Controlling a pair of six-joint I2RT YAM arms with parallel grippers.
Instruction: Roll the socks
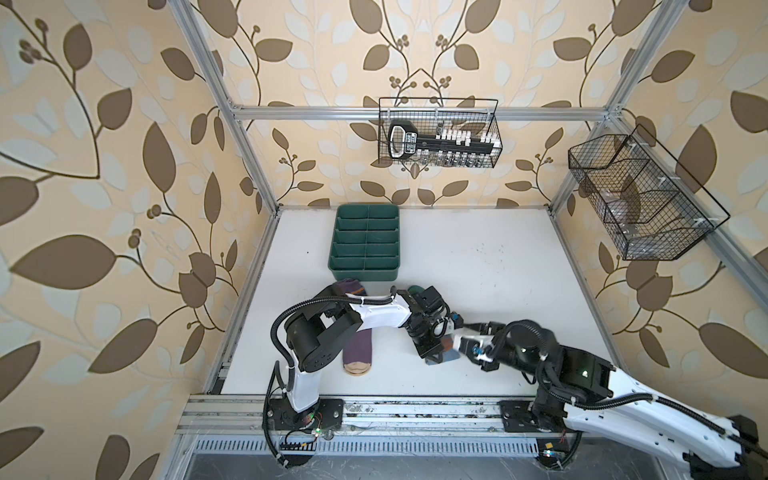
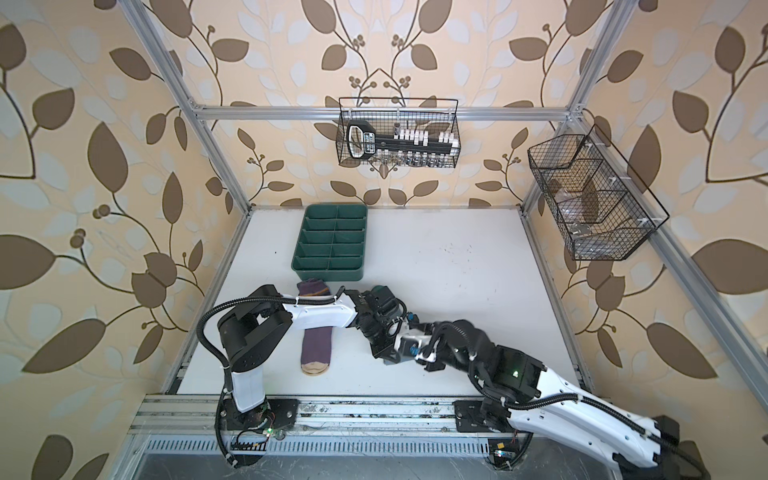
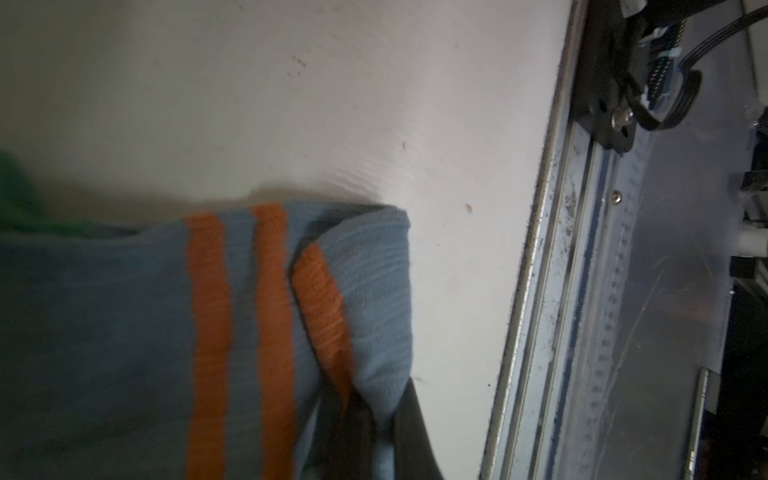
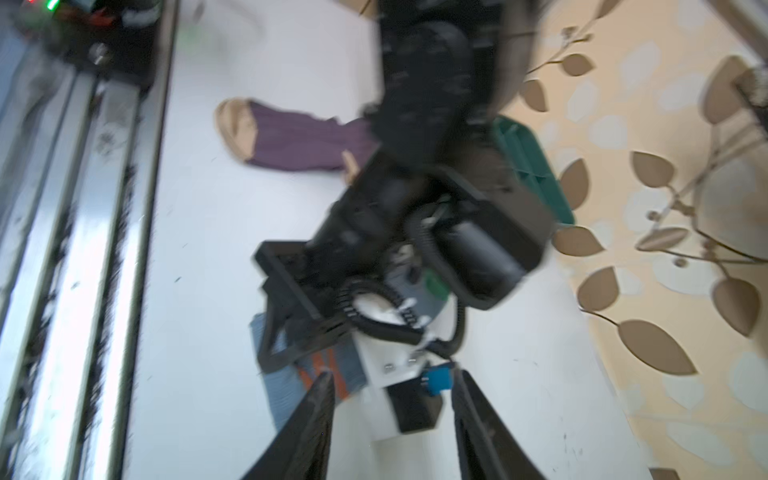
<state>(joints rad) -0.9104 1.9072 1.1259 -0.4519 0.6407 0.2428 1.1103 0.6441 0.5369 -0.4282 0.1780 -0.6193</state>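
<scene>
The grey-blue sock (image 3: 124, 332) with orange stripes lies on the white table, its cuff end folded over. My left gripper (image 3: 376, 411) is shut on that folded end. In both top views this sock (image 1: 446, 348) is mostly hidden under the two wrists; only its green toe (image 1: 415, 289) shows beyond the left arm, and a grey-blue patch below the wrists. The purple sock (image 1: 358, 345) (image 2: 316, 349) with the tan toe lies flat under the left forearm. My right gripper (image 4: 392, 382) is open beside the left wrist, high above the grey-blue sock (image 4: 286, 390), with nothing between its fingers.
A green divided tray (image 1: 365, 245) (image 2: 332, 245) stands at the back left of the table. Two wire baskets (image 1: 438, 133) (image 1: 640, 199) hang on the frame. The metal rail (image 1: 415, 409) runs along the front edge, close to the socks.
</scene>
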